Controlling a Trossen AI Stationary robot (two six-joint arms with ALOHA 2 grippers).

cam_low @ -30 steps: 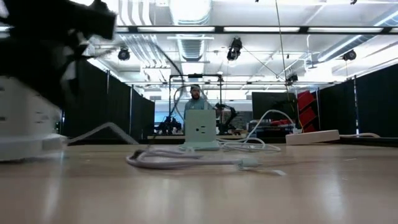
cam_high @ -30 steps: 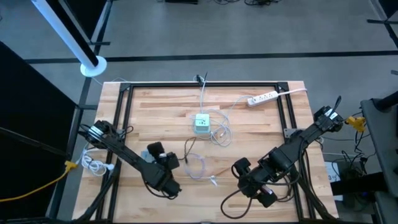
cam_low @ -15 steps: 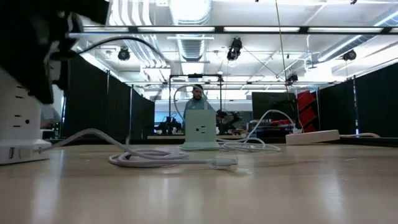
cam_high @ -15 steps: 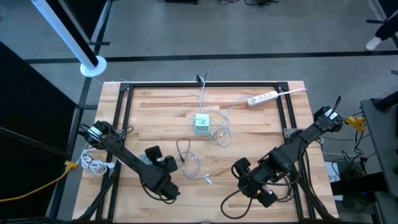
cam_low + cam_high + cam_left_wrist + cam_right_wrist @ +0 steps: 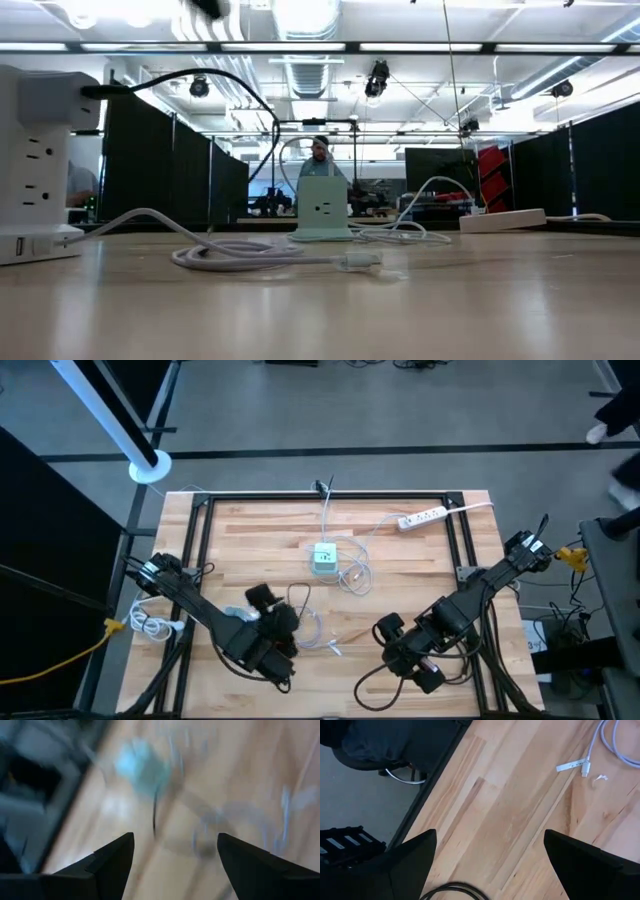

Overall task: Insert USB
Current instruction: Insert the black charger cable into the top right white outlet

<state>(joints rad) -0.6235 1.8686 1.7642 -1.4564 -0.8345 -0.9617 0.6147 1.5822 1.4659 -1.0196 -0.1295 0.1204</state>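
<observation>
On the table [image 5: 400, 575], white coiled USB cable [image 5: 318, 628]

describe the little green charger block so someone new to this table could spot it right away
Look at the wooden table from above and find its middle, between the two arms. The charger block stands there, pale green and boxy, with white cables beside it. The white power strip further back is long and flat.

Grey floor [image 5: 400, 410] around wooden table [image 5: 260, 530]. White pole [image 5: 105, 415] leaning at one corner. Beyond: black curtains [image 5: 160, 160], ceiling strip lights [image 5: 420, 47], red panel [image 5: 492, 170], person [image 5: 318, 152] in distance.
</observation>
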